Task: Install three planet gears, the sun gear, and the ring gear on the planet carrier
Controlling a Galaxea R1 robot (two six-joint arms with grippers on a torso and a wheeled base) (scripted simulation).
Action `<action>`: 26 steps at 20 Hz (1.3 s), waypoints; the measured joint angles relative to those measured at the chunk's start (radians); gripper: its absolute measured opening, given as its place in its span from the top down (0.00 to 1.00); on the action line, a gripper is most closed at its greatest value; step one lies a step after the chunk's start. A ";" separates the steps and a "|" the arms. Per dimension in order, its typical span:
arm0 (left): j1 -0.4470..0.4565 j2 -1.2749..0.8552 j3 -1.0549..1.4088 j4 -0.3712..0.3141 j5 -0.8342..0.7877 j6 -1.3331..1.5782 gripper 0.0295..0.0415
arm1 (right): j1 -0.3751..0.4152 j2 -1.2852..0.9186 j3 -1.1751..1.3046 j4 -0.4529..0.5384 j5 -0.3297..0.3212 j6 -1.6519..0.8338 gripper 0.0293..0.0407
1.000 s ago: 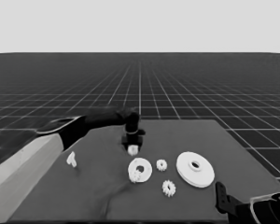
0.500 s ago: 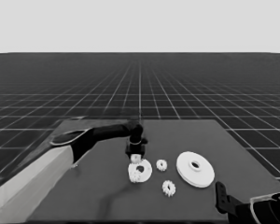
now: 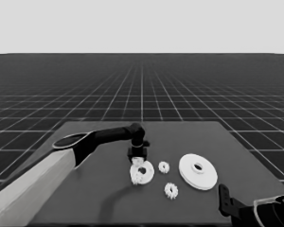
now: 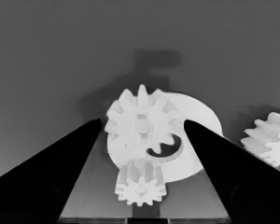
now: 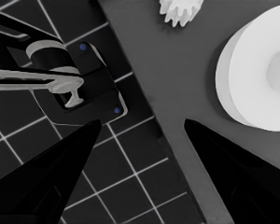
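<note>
Your left gripper (image 3: 138,153) is right over the far edge of the smaller round part (image 3: 142,174), fingers pointing down. In the left wrist view its fingers (image 4: 60,172) stand well apart with a gap on either side of the gear (image 4: 141,125) between them, so you're gripping nothing. That gear sits on the smaller round part's face, and a second, smaller-looking gear (image 4: 140,189) sits at the rim of that part, nearer the wrist camera. Out from there, two more gears lie loose on the table (image 3: 99,198): one (image 3: 164,167) just beside the smaller round part, between it and the larger round part (image 3: 198,170), the other (image 3: 171,190) nearer the front edge. The larger round part lies flat, apart from everything else. Your right gripper (image 3: 225,201) waits low at the near right corner; its wrist view shows the fingers (image 5: 233,163) spread wide over the table's corner, nothing between them
</note>
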 joint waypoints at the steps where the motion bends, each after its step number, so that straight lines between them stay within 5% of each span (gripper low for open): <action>1: 0.000 0.000 0.000 0.000 0.000 0.000 0.26 | 0.000 0.000 0.000 0.000 0.000 0.000 0.19; 6: 0.000 0.000 0.000 0.000 0.000 0.000 0.25 | 0.000 0.000 0.000 0.000 0.000 0.000 0.19; 9: -0.113 -0.038 0.113 -0.094 0.063 -0.062 0.25 | 0.000 0.000 0.000 0.000 0.000 0.000 0.19; 16: -0.142 -0.040 0.123 -0.123 0.074 -0.067 0.25 | 0.000 0.000 0.000 0.000 0.000 0.000 0.19; 17: -0.220 -0.306 0.585 -0.055 -0.261 0.414 0.06 | 0.000 0.000 0.000 0.000 0.000 0.000 0.19; 18: -0.320 -0.693 0.997 -0.014 -0.467 0.842 0.01 | 0.000 0.000 0.000 0.000 0.000 0.000 0.19; 19: -0.381 -0.979 1.238 0.011 -0.587 1.099 0.12 | 0.000 0.000 0.000 0.000 0.000 0.000 0.19; 21: -0.434 -1.231 1.469 0.033 -0.700 1.340 0.23 | 0.000 0.000 0.000 0.000 0.000 0.000 0.19; 26: -0.460 -1.348 1.582 0.044 -0.755 1.458 0.25 | 0.000 0.000 0.000 0.000 0.000 0.000 0.19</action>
